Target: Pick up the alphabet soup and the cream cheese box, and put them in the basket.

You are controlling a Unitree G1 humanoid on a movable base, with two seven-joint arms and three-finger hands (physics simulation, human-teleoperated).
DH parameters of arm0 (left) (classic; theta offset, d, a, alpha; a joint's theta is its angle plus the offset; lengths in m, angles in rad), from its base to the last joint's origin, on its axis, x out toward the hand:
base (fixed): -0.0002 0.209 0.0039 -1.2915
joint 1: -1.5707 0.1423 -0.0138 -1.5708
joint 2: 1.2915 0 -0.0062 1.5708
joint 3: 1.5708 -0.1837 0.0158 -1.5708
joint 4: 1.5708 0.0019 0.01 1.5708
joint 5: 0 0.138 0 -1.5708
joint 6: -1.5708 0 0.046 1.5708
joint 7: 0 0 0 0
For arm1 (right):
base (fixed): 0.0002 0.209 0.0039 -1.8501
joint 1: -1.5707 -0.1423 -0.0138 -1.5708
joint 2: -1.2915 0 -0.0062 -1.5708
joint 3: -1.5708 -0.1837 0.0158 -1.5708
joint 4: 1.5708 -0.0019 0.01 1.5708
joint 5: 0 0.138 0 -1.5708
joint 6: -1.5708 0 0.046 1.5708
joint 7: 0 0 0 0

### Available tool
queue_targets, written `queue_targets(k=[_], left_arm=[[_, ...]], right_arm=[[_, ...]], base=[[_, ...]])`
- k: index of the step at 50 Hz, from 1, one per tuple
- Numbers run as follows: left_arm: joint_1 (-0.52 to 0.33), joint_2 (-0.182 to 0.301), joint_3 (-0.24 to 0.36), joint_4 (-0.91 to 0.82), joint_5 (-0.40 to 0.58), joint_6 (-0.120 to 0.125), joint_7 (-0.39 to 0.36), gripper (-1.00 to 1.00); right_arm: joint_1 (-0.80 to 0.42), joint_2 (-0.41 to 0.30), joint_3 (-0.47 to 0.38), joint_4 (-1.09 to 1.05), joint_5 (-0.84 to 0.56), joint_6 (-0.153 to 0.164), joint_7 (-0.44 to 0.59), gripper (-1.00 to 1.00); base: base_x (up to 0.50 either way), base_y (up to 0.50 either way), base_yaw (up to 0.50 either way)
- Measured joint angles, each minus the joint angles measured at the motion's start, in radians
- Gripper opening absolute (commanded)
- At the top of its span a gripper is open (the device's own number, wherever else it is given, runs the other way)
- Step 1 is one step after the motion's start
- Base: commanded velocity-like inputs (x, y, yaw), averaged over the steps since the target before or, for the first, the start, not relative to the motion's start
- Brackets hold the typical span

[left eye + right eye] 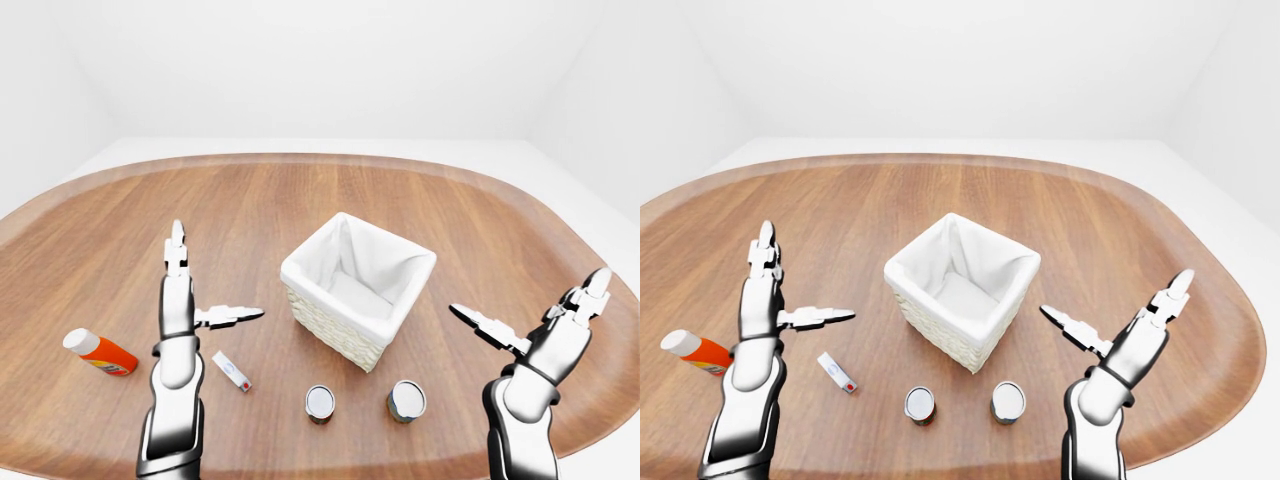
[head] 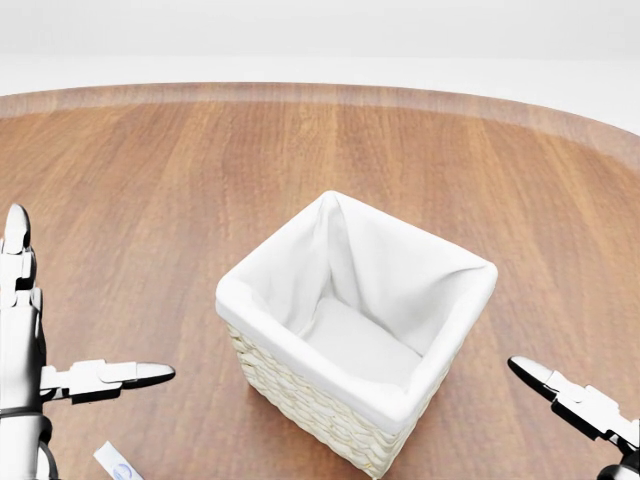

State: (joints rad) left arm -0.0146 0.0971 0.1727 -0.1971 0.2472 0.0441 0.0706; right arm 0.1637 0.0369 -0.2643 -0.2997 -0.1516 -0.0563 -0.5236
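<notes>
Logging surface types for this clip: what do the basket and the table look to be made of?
The basket looks like pale woven wicker, by the ribbed weave on its outer walls, with a matte white cloth-like liner folded over the rim. The table looks like smooth reddish-brown wood, by its long grain streaks; veneer or solid cannot be told.
</notes>
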Motion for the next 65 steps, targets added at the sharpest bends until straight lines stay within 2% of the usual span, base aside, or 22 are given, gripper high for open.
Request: queue_targets(k=[8, 19, 27, 36, 41, 49, 65], left_arm=[[-0.023, 0.030, 0.024, -0.020, 0.122, 0.013, 0.015, 1.00], [-0.035, 0.066, 0.039, -0.027, 0.330, -0.005, 0.014, 1.00], [-0.045, 0.085, 0.046, -0.038, 0.479, -0.008, 0.018, 1.00], [-0.031, 0.090, 0.043, -0.089, 0.637, -0.034, 0.016, 1.00], [-0.016, 0.090, 0.038, -0.115, 0.725, -0.066, 0.016, 1.00], [0.006, 0.087, 0.029, -0.152, 0.861, -0.129, 0.018, 1.00], [0.026, 0.080, 0.018, -0.201, 1.032, -0.131, 0.015, 1.00]], right_arm=[[-0.001, -0.001, 0.002, 0.003, -0.001, 0.001, 0.000, 1.00], [-0.001, -0.001, 0.002, 0.002, -0.002, 0.005, 0.000, 1.00], [0.000, 0.000, 0.002, 0.000, -0.004, 0.006, 0.000, 1.00], [0.000, 0.000, 0.000, 0.002, -0.004, 0.001, 0.000, 1.00], [0.001, 0.001, 0.000, 0.000, -0.004, 0.000, 0.000, 1.00], [0.000, 0.000, -0.003, 0.005, -0.004, -0.006, 0.000, 1.00], [-0.001, 0.000, -0.008, 0.000, -0.012, -0.007, 0.000, 1.00]], base=[[0.00, 0.00, 0.00], [0.00, 0.00, 0.00], [0.00, 0.00, 0.00], [0.00, 0.00, 0.00], [0.00, 0.00, 0.00], [0.00, 0.00, 0.00], [0.00, 0.00, 0.00]])
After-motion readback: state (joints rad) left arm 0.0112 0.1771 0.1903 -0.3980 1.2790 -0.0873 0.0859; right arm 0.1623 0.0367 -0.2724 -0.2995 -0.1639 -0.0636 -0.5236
